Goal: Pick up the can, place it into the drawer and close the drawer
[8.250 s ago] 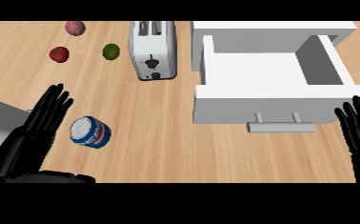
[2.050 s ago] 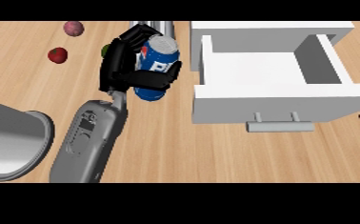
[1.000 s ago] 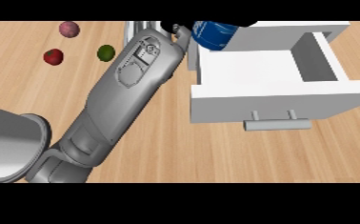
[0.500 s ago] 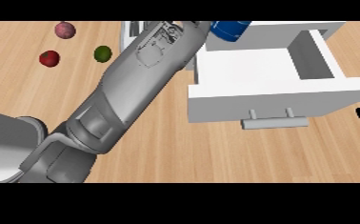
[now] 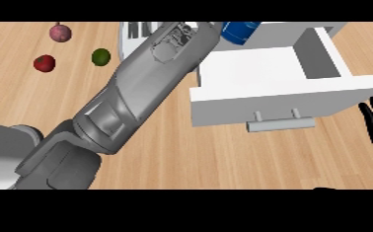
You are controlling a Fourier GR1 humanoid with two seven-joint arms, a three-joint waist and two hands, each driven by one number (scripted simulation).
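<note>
- The left arm (image 5: 138, 102) runs from 7 o'clock up to 12 o'clock, crossing the counter (image 5: 167, 162).
- The left hand is hidden past the arm's end at the top edge. It is clamped on the blue can.
- The blue can (image 5: 239, 31) shows at 1 o'clock, touching the arm's end, at the far left corner of the drawer (image 5: 291, 100). Its top is cut off.
- The white drawer stands open at 2 o'clock, with its handle (image 5: 280, 124) toward 5 o'clock.
- The right hand (image 5: 367, 120) is a black sliver at 3 o'clock, so its state cannot be told.
- A toaster (image 5: 138, 30) peeks out at 11 o'clock.
- Three fruits (image 5: 100, 57) lie apart at 10 o'clock.
</note>
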